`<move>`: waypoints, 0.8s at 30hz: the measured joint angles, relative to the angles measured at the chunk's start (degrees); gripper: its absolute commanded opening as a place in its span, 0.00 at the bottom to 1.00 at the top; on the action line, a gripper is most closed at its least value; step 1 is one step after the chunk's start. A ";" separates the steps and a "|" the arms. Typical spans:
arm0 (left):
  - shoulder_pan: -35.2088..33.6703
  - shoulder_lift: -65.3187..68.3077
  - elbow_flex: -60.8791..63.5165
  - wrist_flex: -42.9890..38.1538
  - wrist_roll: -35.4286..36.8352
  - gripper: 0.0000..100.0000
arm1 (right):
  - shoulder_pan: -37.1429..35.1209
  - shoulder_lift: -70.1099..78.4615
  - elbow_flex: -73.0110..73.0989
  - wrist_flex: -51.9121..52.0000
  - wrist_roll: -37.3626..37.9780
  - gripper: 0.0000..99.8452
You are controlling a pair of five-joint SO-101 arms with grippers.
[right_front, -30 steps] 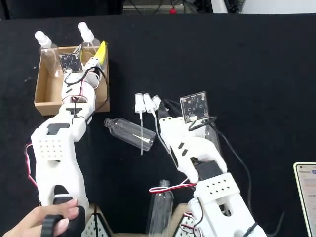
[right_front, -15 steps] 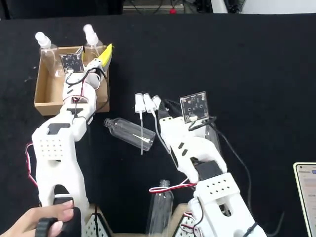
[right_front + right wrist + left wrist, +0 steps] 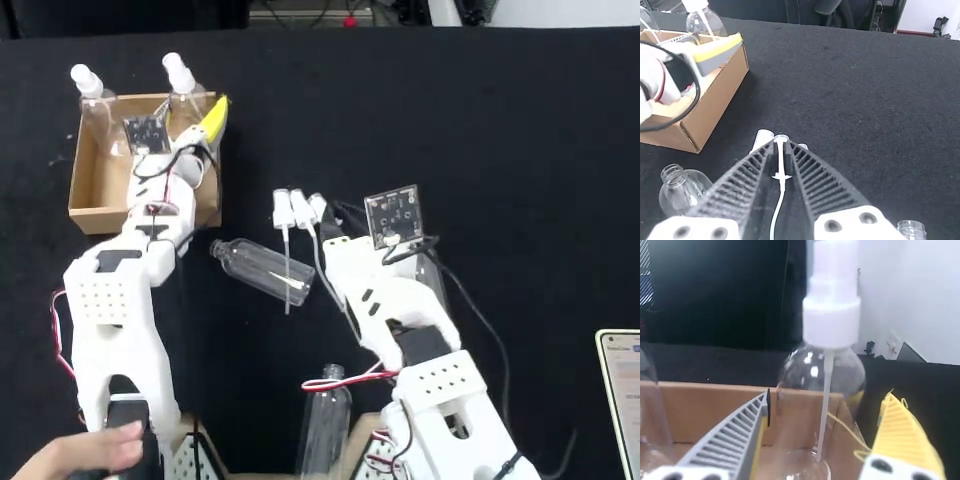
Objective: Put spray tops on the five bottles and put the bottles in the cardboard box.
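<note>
The cardboard box (image 3: 85, 205) sits at the far left of the table. Two clear bottles with white spray tops stand upright at its back, one at the left (image 3: 85, 90) and one at the right (image 3: 180, 80). My left gripper (image 3: 190, 102) hangs over the box, open, its grey and yellow fingers on either side of the right-hand capped bottle (image 3: 822, 365). My right gripper (image 3: 781, 143) is at mid-table, shut on the tube of a spray top (image 3: 778, 176). That top is one of three spray tops (image 3: 298, 207) lying side by side. An uncapped bottle (image 3: 262, 270) lies beside them.
Another uncapped bottle (image 3: 325, 420) lies at the front edge between the arm bases. A phone (image 3: 622, 400) rests at the right edge. A person's hand (image 3: 85, 458) touches the left arm's base. The black tabletop to the right is open room.
My left gripper's yellow finger has swung outward from the right-hand capped bottle, which now stands free in the box. The hand at the base has dropped lower. The right arm has not moved.
</note>
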 measured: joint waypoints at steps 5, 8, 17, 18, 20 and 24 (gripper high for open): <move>0.00 -5.45 6.77 -1.85 0.00 0.34 | 0.00 0.00 0.00 0.00 0.00 0.03; 0.00 -9.23 10.02 -1.85 0.00 0.34 | 0.00 0.00 0.00 0.00 0.00 0.03; 0.00 -20.92 21.45 -2.11 0.00 0.33 | 0.00 0.00 0.00 0.00 0.00 0.03; 0.00 -22.68 23.47 -2.11 0.00 0.33 | 0.00 0.00 0.00 0.00 0.00 0.03; 0.00 -26.81 27.52 -2.11 0.00 0.33 | 0.00 0.00 0.00 0.00 0.00 0.03; 0.00 -35.43 35.60 -2.11 0.00 0.33 | 0.00 0.00 0.00 0.00 0.00 0.03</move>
